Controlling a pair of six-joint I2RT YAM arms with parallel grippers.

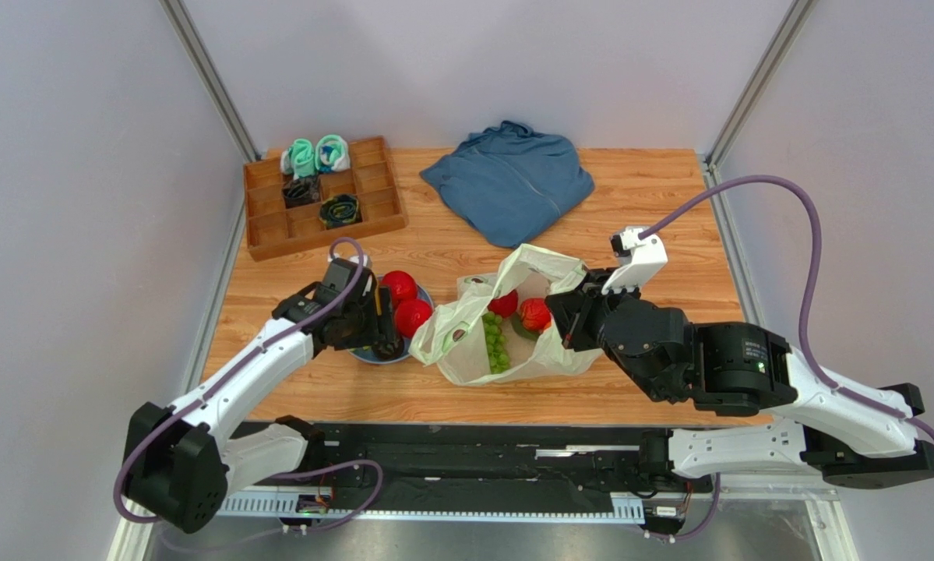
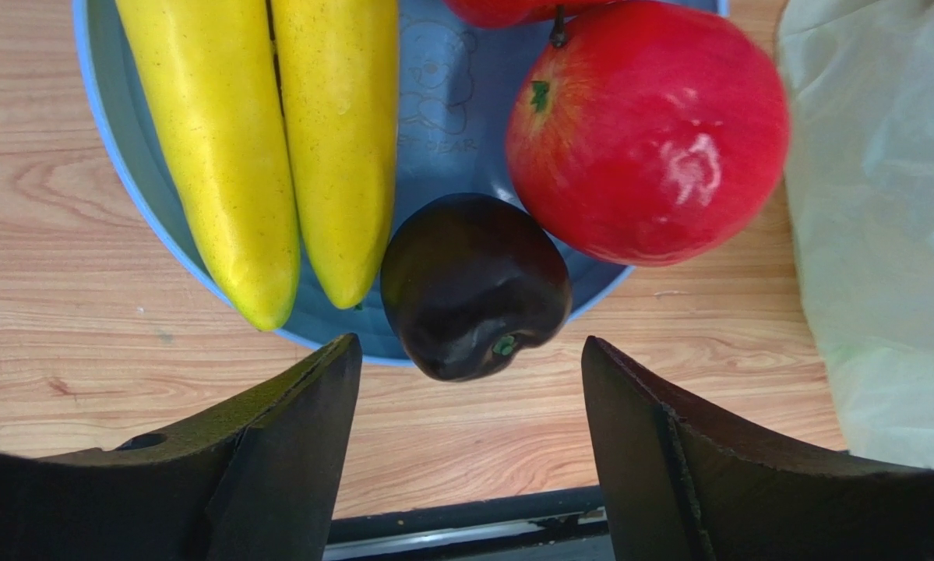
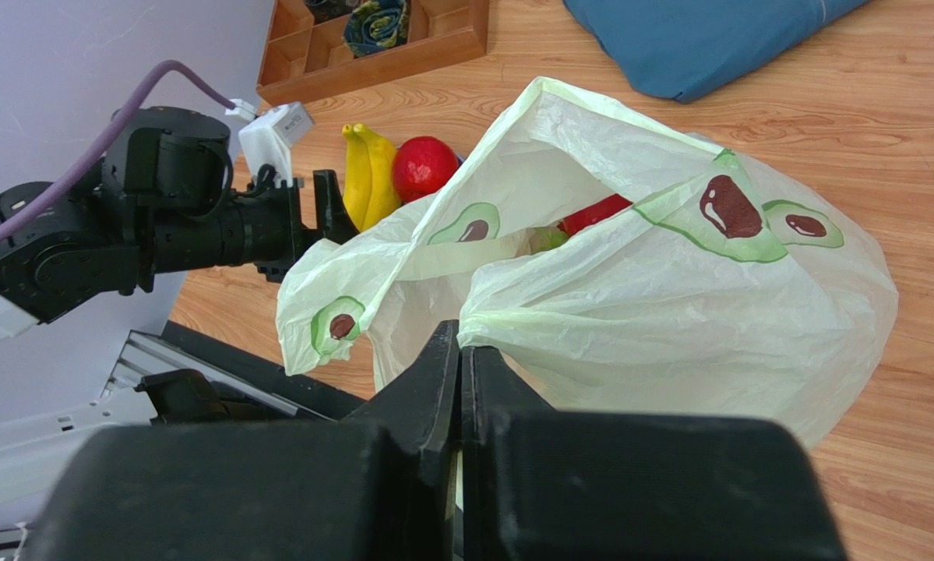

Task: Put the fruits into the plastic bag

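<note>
A dark brown avocado (image 2: 474, 286) lies on the near rim of a blue plate (image 2: 448, 105), beside a yellow banana (image 2: 278, 140) and a glossy red fruit (image 2: 647, 129). My left gripper (image 2: 471, 374) is open just short of the avocado, its fingers on either side and not touching it. The pale-green plastic bag (image 1: 518, 333) stands open to the plate's right, with red fruits (image 1: 535, 313) and green grapes (image 1: 496, 341) inside. My right gripper (image 3: 461, 339) is shut on the bag's right edge (image 3: 518, 321) and holds it up.
A wooden compartment tray (image 1: 267, 228) with rolled socks sits at the back left. A folded blue garment (image 1: 509, 181) lies at the back centre. A black rail (image 1: 471, 438) runs along the table's near edge.
</note>
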